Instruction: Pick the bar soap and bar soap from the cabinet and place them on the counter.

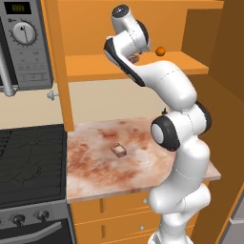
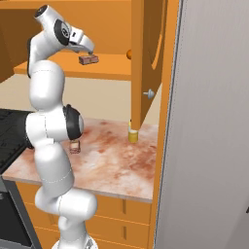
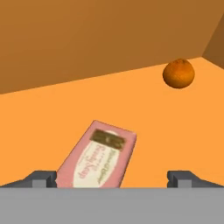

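Observation:
One bar soap [image 3: 98,161], pink with a pale label, lies flat on the cabinet shelf [image 3: 39,122]. My gripper [image 3: 113,178] is open just above it, one fingertip [image 3: 41,178] on each side and not touching it. From the right base view the gripper [image 2: 89,49] hovers over this soap [image 2: 88,59], inside the cabinet [image 2: 114,65]. In the left base view the arm hides most of it, and a corner of the soap [image 1: 135,59] peeks out. The other bar soap [image 1: 118,150] lies on the counter [image 1: 95,169], partly behind the arm [image 2: 74,146].
A small orange ball [image 3: 178,73] rests on the shelf to the right of the soap [image 1: 160,50]. The open cabinet door [image 2: 146,58] hangs over a yellow bottle [image 2: 132,132] on the counter. The stove [image 1: 28,162] and microwave [image 1: 26,43] are to the left.

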You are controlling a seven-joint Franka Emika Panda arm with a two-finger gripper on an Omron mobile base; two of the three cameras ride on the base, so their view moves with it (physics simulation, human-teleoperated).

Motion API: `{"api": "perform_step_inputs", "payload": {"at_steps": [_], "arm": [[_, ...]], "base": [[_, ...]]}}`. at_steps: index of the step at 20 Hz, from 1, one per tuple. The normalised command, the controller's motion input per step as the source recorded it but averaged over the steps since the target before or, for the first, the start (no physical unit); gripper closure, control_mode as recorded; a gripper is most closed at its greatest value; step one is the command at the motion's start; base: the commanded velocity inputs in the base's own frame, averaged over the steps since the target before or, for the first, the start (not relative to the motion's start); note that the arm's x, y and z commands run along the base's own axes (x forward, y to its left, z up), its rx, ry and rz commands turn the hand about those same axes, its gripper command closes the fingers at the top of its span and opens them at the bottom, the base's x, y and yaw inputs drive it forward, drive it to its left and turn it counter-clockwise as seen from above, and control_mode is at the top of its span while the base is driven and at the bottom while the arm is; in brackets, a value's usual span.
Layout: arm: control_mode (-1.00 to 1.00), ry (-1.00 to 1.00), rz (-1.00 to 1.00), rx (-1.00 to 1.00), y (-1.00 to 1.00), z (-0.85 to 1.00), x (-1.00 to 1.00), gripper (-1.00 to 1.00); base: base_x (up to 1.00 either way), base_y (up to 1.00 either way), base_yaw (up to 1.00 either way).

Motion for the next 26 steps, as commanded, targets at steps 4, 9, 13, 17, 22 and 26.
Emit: {"api": "perform_step_inputs", "payload": {"at_steps": [4,9,13,17,22,26], "arm": [[-1.00,0.00,0.00,0.02,0.01,-0.19,0.36,-1.00],[-1.00,0.00,0.00,0.00,0.00,-0.09,0.26,-1.00],[-1.00,0.06,-0.03,0.00,-0.01,-0.15,0.01,-1.00],[-1.00,0.16,-0.08,0.00,0.00,-0.17,-0.01,-1.00],[-1.00,0.10,-0.05,0.01,-0.02,-0.27,0.03,-1.00],[-1.00,0.07,-0.03,0.02,-0.03,-0.28,0.03,1.00]], "base": [[0.00,0.00,0.00],[0.00,0.00,0.00],[0.00,0.00,0.00],[0.00,0.00,0.00],[0.00,0.00,0.00],[0.00,0.00,0.00]]}}
